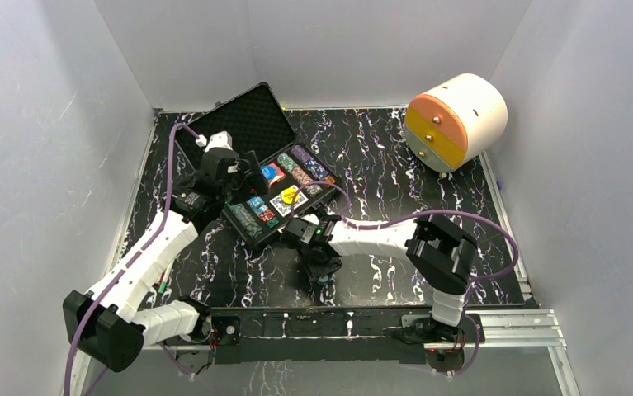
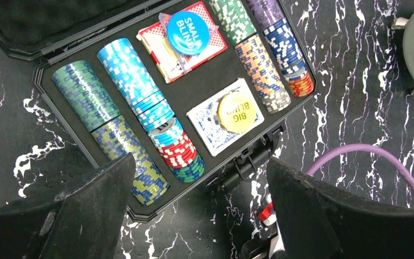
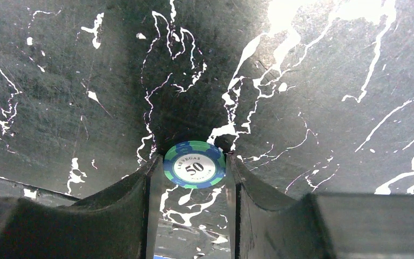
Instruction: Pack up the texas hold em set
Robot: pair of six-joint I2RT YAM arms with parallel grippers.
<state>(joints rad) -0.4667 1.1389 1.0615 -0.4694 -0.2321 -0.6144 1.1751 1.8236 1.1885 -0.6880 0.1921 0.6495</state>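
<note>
The case (image 2: pixel 180 98) lies open on the tabletop (image 1: pixel 395 165), its chip rows (image 2: pixel 129 65) full and the blue button (image 2: pixel 187 32) and yellow button (image 2: pixel 239 113) resting on the two decks, so packing looks nearly done. Just in front of the case, the right gripper (image 3: pixel 192 164) pinches a stray 50 chip (image 3: pixel 195 168) by its edges, while the left gripper (image 2: pixel 199 164) hangs wide and empty above the case. That chip still needs a row, and the lid (image 1: pixel 243 115) needs closing.

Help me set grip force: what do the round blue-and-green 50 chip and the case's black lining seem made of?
The blue-and-green 50 chip: probably hard moulded plastic or clay composite, smooth printed centre. The black case lining: likely matte foam, no sheen, shaped cut-outs.
</note>
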